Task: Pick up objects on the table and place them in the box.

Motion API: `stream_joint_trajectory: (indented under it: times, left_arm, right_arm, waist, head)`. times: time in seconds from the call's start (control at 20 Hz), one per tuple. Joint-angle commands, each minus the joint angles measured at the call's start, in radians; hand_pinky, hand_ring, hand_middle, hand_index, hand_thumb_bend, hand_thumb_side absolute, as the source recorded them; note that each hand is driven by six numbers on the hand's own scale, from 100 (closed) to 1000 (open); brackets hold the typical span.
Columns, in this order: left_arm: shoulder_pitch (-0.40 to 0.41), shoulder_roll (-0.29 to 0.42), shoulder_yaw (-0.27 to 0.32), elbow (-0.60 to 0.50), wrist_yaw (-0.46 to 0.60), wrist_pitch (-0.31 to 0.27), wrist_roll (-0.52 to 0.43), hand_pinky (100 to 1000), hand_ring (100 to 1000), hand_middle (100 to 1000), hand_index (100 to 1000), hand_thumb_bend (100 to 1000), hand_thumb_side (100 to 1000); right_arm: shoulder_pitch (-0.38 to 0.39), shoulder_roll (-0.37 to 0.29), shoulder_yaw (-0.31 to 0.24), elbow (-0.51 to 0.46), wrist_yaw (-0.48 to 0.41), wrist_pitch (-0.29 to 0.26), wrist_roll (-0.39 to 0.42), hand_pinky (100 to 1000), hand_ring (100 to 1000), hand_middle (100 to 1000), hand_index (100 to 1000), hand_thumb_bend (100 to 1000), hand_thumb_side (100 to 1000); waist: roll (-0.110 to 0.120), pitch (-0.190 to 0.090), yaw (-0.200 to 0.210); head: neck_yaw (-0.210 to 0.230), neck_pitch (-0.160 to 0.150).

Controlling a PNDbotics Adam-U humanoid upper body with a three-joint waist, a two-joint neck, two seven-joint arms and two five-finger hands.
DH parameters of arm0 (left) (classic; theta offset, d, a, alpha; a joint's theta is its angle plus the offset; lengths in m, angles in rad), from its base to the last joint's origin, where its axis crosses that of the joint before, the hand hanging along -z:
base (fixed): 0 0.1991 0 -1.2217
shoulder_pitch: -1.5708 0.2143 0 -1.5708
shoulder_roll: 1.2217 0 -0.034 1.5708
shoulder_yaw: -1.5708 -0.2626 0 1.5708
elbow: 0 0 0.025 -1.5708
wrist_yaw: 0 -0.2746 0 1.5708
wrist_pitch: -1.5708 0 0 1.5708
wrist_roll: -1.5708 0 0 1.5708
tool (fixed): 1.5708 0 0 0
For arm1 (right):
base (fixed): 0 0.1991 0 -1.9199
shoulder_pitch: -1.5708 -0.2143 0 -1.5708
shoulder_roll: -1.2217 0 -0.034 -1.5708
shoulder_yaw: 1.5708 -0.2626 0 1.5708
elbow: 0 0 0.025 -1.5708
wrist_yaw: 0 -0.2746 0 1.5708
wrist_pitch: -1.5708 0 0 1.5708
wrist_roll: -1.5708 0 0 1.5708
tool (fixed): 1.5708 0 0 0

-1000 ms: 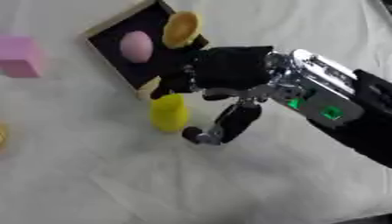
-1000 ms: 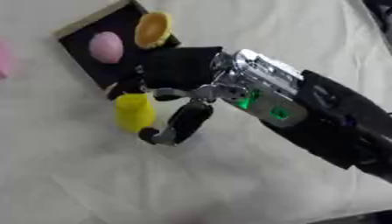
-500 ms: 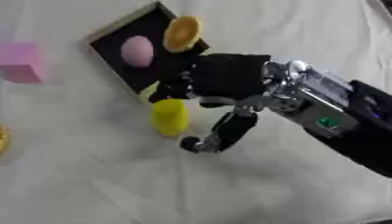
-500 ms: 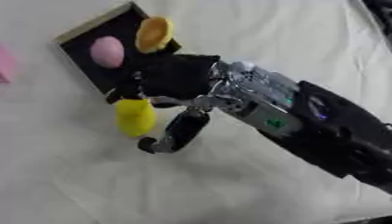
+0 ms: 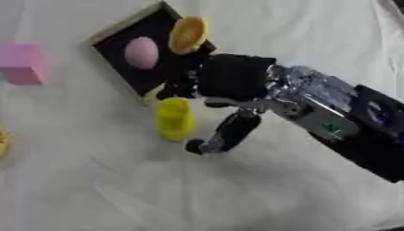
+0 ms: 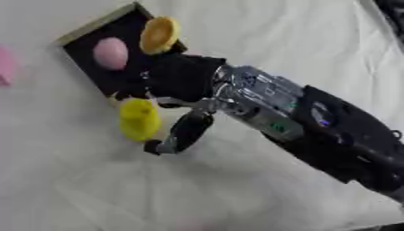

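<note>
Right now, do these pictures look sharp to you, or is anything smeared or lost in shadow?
Left eye view: soft all over; the right hand is smeared, the yellow object has fuzzy edges and the pink block is hazy. Right eye view: equally soft; the black box swallows detail around the pink egg shape; even light, faint shadows.

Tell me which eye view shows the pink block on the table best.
The left eye view: the pink block appears almost whole on the white cloth, left of the black box. In the right eye view only a sliver of it shows at the left edge.
</note>
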Motion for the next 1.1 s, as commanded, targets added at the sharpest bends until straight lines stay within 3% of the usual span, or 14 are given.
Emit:
stream_joint_trajectory:
  times: [0.05, 0.35, 0.6, 0.7, 0.85, 1.1]
  left_arm:
    - [-0.004, 0.009, 0.005, -0.015, 0.001, 0.002, -0.001, 693, 714, 595, 789, 100, 592]
    - [-0.006, 0.007, 0.005, -0.015, 0.001, 0.002, -0.002, 693, 715, 596, 789, 100, 592]
    - [-0.008, 0.007, 0.004, -0.015, 0.002, 0.002, -0.002, 693, 716, 596, 789, 100, 592]
    - [-0.007, 0.006, 0.004, -0.015, 0.002, 0.003, -0.003, 693, 717, 597, 789, 100, 592]
    - [-0.005, 0.006, 0.004, -0.015, 0.003, 0.003, -0.003, 693, 717, 597, 789, 100, 592]
    - [-0.005, 0.005, 0.003, -0.015, 0.004, 0.003, -0.004, 693, 718, 597, 789, 100, 592]
  right_arm:
    - [-0.005, -0.013, -0.015, 0.023, 0.006, -0.001, -0.018, 917, 936, 821, 945, 337, 525]
    - [0.001, -0.014, -0.027, 0.080, -0.038, -0.022, -0.037, 917, 935, 808, 934, 278, 484]
    - [-0.001, -0.012, -0.039, 0.107, -0.050, -0.053, -0.049, 916, 936, 810, 933, 276, 493]
    - [-0.007, -0.008, -0.039, 0.108, -0.024, -0.053, -0.058, 911, 938, 823, 935, 364, 567]
    - [-0.013, 0.003, -0.032, 0.110, 0.044, -0.049, -0.078, 907, 939, 831, 936, 407, 633]
    - [-0.014, 0.017, -0.018, 0.126, 0.109, -0.056, -0.102, 908, 940, 833, 938, 415, 639]
  waist:
    - [0.020, -0.032, 0.000]
    - [0.022, -0.030, 0.000]
    - [0.023, -0.029, 0.000]
    - [0.024, -0.030, -0.001]
    - [0.025, -0.031, -0.002]
    - [0.026, -0.032, -0.002]
  head:
    - [-0.019, -0.003]
    - [-0.042, -0.008]
    - [-0.031, -0.012]
    - [-0.025, -0.018]
    - [-0.019, -0.023]
    - [-0.017, -0.026]
